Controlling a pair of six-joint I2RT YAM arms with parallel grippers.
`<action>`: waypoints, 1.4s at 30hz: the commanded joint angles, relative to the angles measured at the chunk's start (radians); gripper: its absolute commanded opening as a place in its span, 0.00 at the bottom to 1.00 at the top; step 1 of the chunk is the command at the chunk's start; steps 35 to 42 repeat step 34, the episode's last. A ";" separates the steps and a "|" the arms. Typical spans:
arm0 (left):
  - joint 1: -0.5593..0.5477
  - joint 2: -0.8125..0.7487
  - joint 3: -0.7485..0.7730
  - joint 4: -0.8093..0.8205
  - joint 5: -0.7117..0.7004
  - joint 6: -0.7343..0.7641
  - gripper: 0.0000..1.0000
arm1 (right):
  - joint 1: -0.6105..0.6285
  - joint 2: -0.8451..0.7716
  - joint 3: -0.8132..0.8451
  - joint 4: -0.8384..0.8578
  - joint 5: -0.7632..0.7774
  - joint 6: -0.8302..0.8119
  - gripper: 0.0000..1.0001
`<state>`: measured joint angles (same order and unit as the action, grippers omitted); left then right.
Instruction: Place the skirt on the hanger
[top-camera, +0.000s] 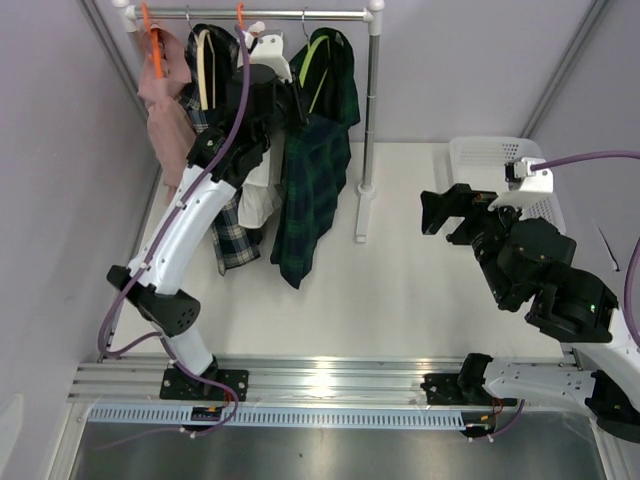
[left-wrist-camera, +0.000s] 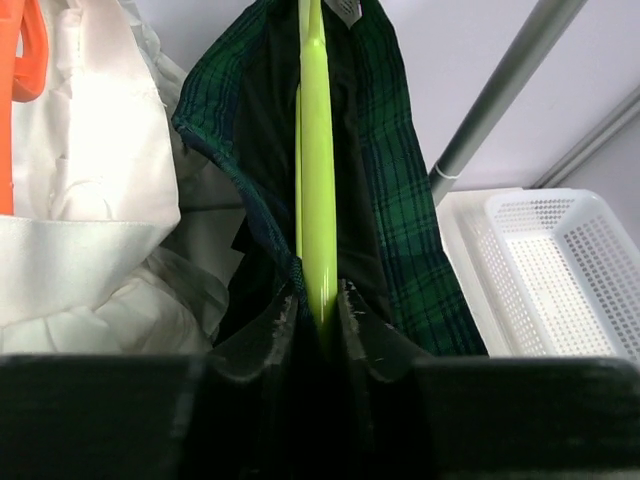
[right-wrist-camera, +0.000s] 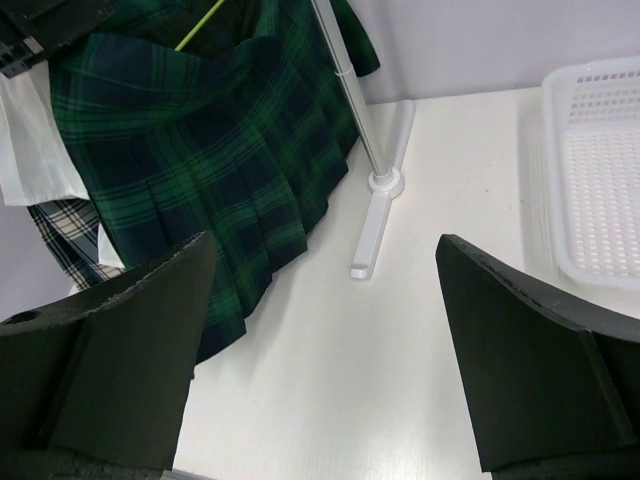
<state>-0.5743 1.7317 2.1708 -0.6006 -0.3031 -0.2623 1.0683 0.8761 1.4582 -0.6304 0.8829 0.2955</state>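
A dark green plaid skirt (top-camera: 312, 175) hangs on a lime-green hanger (top-camera: 318, 62) from the white rail (top-camera: 290, 14). It also shows in the left wrist view (left-wrist-camera: 410, 230) and the right wrist view (right-wrist-camera: 200, 150). My left gripper (left-wrist-camera: 318, 305) is up at the rail, shut on the lime-green hanger (left-wrist-camera: 318, 180), with skirt cloth on both sides of it. My right gripper (right-wrist-camera: 325, 330) is open and empty, above the white table to the right of the skirt (top-camera: 432, 212).
Other clothes hang left of the skirt: a pink garment on an orange hanger (top-camera: 155, 50), a white garment (left-wrist-camera: 90, 200), a checked cloth (top-camera: 235, 235). The rack's pole (top-camera: 370, 110) and foot (right-wrist-camera: 375, 215) stand beside the skirt. A white basket (top-camera: 490, 160) sits at right.
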 joint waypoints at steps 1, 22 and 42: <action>0.002 -0.104 0.004 0.076 0.062 -0.002 0.36 | -0.007 -0.005 -0.012 0.028 -0.010 0.011 0.96; 0.002 -0.840 -0.656 -0.005 0.291 0.032 0.99 | -0.036 -0.002 -0.116 -0.084 -0.254 0.174 0.99; 0.002 -0.974 -0.848 -0.059 0.370 0.046 0.99 | -0.039 0.003 -0.199 -0.063 -0.226 0.185 1.00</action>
